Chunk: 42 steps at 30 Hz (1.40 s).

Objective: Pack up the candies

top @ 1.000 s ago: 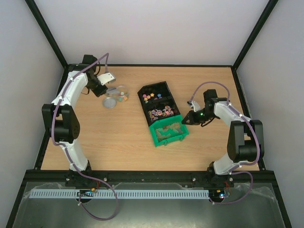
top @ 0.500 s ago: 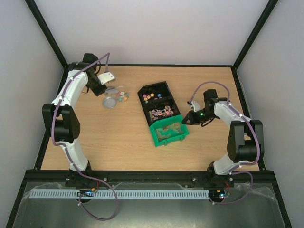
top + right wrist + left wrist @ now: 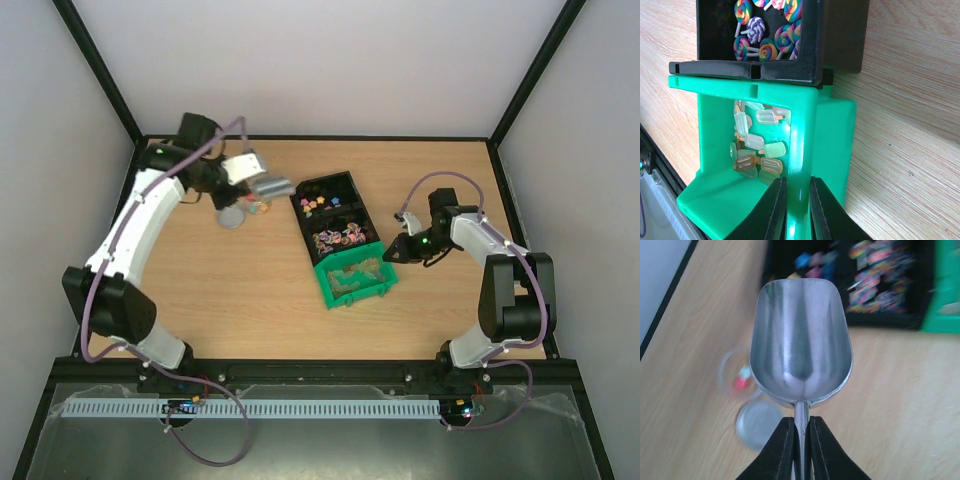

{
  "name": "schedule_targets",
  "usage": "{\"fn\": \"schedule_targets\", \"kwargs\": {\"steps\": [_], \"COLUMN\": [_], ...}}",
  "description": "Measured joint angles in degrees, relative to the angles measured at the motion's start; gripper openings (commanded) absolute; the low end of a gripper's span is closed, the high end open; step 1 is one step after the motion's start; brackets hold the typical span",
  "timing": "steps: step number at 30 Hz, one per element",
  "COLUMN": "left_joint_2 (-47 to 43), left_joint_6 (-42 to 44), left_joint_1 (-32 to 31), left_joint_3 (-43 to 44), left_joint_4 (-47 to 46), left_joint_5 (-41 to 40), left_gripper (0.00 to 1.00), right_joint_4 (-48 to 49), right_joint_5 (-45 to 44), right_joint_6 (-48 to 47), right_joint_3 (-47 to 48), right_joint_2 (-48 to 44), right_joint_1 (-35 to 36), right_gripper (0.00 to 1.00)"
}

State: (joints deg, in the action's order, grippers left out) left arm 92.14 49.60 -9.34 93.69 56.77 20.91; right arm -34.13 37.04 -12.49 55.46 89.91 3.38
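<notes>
Both jaws clenched
The left jaws pinch the scoop (image 3: 800, 340) handle (bowl empty); the right jaws clamp the green bin (image 3: 834, 137) wall.

From the left wrist view the candies (image 3: 879, 271) in the black bin (image 3: 875, 320) were coloured smears, the clear cup (image 3: 730, 375) and grey lid (image 3: 756, 426) beneath the scoop (image 3: 800, 335) were blurred, the scoop's handle vanished between the fingers (image 3: 780, 450) of the left gripper (image 3: 801, 422), and the green bin (image 3: 832, 150) ran off the right wrist view's bottom.
</notes>
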Motion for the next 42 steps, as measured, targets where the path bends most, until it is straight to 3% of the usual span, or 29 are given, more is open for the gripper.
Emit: {"fn": "schedule_targets", "kwargs": {"steps": [7, 12, 19, 29, 42], "left_joint_2": [-5.31, -5.60, -4.02, 5.70, 17.53], "left_joint_6": [-3.67, -7.98, -12.68, -14.08, -13.57], "left_joint_1": [-22.93, -33.14, -45.42, -48.59, -49.77], "left_joint_3": [0.87, 0.57, -0.24, 1.27, 5.66], "left_joint_4": [8.35, 13.35, 15.56, 16.09, 13.33], "left_joint_5": [-4.74, -11.93, -23.19, -30.14, -26.60], "left_gripper": [0.02, 0.02, 0.02, 0.02, 0.02], "right_joint_4": [-0.02, -0.20, -0.31, -0.50, -0.35], "right_joint_5": [0.09, 0.46, 0.74, 1.29, 1.38], "right_joint_6": [0.07, 0.28, 0.26, 0.35, 2.69], "right_joint_3": [0.00, 0.00, 0.02, 0.02, -0.28], "right_joint_2": [0.00, 0.02, 0.02, 0.20, 0.04], "right_joint_1": [0.00, -0.09, -0.17, -0.35, -0.35], "right_gripper": [0.09, 0.02, 0.01, 0.01, 0.01]}}
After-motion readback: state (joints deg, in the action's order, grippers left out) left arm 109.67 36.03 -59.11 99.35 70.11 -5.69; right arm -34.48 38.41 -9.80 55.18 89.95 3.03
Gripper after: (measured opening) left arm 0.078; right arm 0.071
